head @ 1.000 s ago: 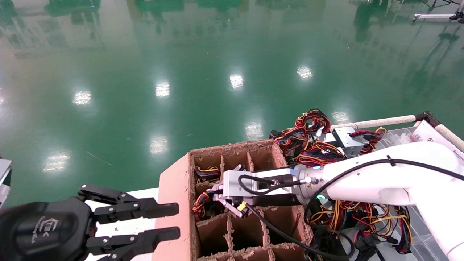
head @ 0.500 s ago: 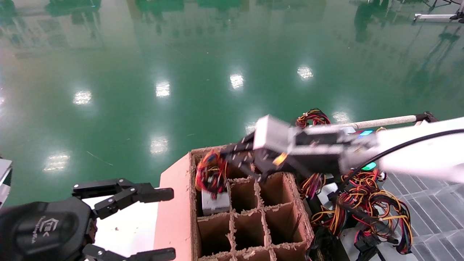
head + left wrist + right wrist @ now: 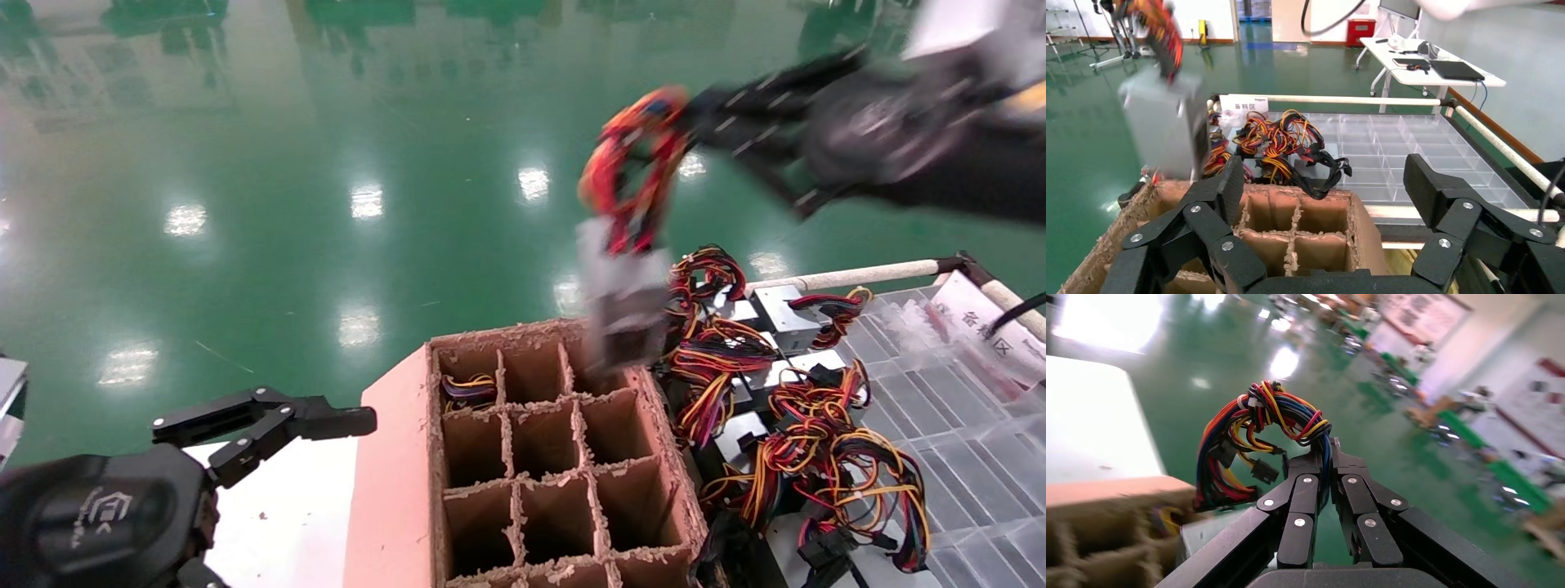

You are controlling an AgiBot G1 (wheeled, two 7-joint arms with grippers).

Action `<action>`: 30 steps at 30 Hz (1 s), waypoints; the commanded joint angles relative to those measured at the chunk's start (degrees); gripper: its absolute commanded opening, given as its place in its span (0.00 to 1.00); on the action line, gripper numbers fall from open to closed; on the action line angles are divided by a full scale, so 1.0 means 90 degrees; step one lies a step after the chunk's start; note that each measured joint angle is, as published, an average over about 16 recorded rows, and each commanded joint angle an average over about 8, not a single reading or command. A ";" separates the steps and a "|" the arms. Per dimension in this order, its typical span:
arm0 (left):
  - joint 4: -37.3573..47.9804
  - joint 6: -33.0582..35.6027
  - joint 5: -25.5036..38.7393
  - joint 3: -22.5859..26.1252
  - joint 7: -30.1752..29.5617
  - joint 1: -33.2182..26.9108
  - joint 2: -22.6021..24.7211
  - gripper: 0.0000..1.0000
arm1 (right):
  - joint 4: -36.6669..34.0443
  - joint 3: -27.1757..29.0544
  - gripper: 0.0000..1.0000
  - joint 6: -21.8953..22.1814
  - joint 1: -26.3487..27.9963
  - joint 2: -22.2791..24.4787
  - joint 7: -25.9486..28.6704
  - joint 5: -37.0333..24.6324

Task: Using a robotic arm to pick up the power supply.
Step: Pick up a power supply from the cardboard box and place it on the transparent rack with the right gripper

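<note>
The power supply (image 3: 625,298), a grey metal box, hangs in the air by its red, yellow and black wire bundle (image 3: 633,167), above the far right corner of the cardboard box (image 3: 392,457). My right gripper (image 3: 695,114) is high at the upper right, shut on that bundle; in the right wrist view the right gripper (image 3: 1327,450) pinches the wires (image 3: 1260,425). In the left wrist view the grey box (image 3: 1162,128) hangs close by. My left gripper (image 3: 1324,184) stands open and empty near the cardboard box's near left side.
The cardboard box has a grid of brown divider cells; its far left cell holds coloured wires (image 3: 467,388). A heap of more power supplies (image 3: 784,408) lies on a clear plastic tray (image 3: 940,425) to the right, in front of a white rail (image 3: 850,276). Green floor lies beyond.
The right arm has swung up and to the right, pulling the power supply out of its cell into the air. The left gripper's fingers have spread wider.
</note>
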 commanded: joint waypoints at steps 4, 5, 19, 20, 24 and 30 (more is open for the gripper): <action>0.0000 0.0000 0.0000 0.0000 0.0000 0.0000 0.0000 1.00 | -0.0498 0.0156 0.00 -0.0244 0.0542 0.0585 -0.0245 -0.0081; 0.0000 0.0000 0.0000 0.0000 0.0000 0.0000 0.0000 1.00 | -0.0641 0.0159 0.00 -0.0303 0.0647 0.0698 -0.0334 -0.0139; 0.0000 0.0000 -0.0001 0.0001 0.0000 0.0000 0.0000 1.00 | -0.2967 0.0010 0.00 -0.1110 0.1147 0.1837 -0.1727 -0.0709; 0.0000 0.0000 -0.0001 0.0001 0.0001 0.0000 0.0000 1.00 | -0.3118 -0.0005 0.00 -0.1127 0.1145 0.1874 -0.1817 -0.0732; 0.0000 0.0000 -0.0001 0.0001 0.0001 0.0000 0.0000 1.00 | -0.3659 -0.0064 0.00 -0.1146 0.1139 0.1956 -0.2106 -0.0810; 0.0000 -0.0001 -0.0001 0.0002 0.0001 0.0000 -0.0001 1.00 | -0.4336 -0.0140 0.00 -0.0895 0.1128 0.2007 -0.2415 -0.0936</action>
